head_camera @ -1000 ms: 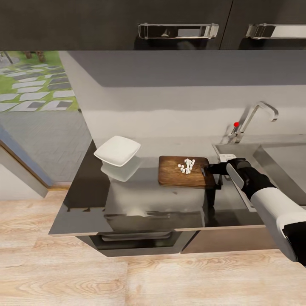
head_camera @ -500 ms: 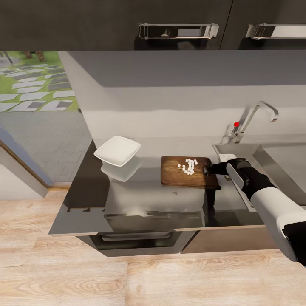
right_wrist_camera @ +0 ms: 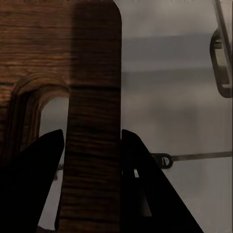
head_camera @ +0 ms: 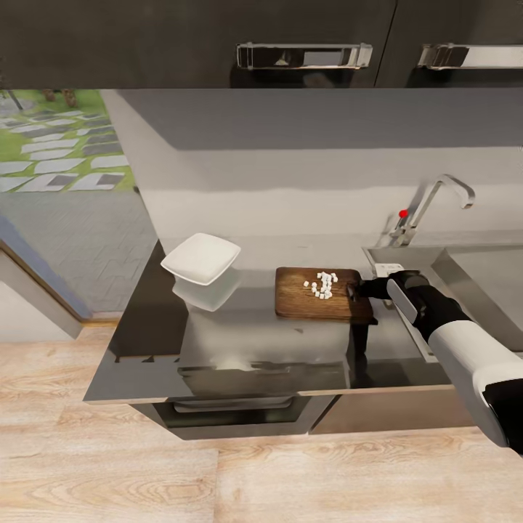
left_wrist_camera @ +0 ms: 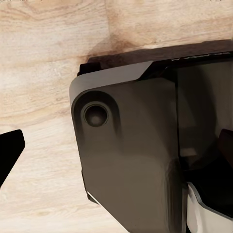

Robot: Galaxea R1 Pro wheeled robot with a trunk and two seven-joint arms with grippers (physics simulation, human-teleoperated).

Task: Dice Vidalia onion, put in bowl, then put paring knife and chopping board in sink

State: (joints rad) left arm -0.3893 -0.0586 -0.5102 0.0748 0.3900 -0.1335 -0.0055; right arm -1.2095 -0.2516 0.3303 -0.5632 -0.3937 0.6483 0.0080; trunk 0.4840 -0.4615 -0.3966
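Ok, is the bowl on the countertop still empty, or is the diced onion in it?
Empty. The bowl shows a bare white inside, and the diced onion lies on the chopping board.

We are reaching our right arm (head_camera: pixel 465 341) forward and inward across our front, its white forearm giving way to a dark wrist. Our right gripper (head_camera: pixel 356 292) is pointing toward our left, and its two dark fingers (right_wrist_camera: pixel 34 184) are pinching the end of the board (right_wrist_camera: pixel 92 160) from both sides, pressing against the wood. Our left arm is hanging low beside our base (left_wrist_camera: pixel 131 160), and one dark fingertip (left_wrist_camera: pixel 8 150) is showing at the frame's edge.
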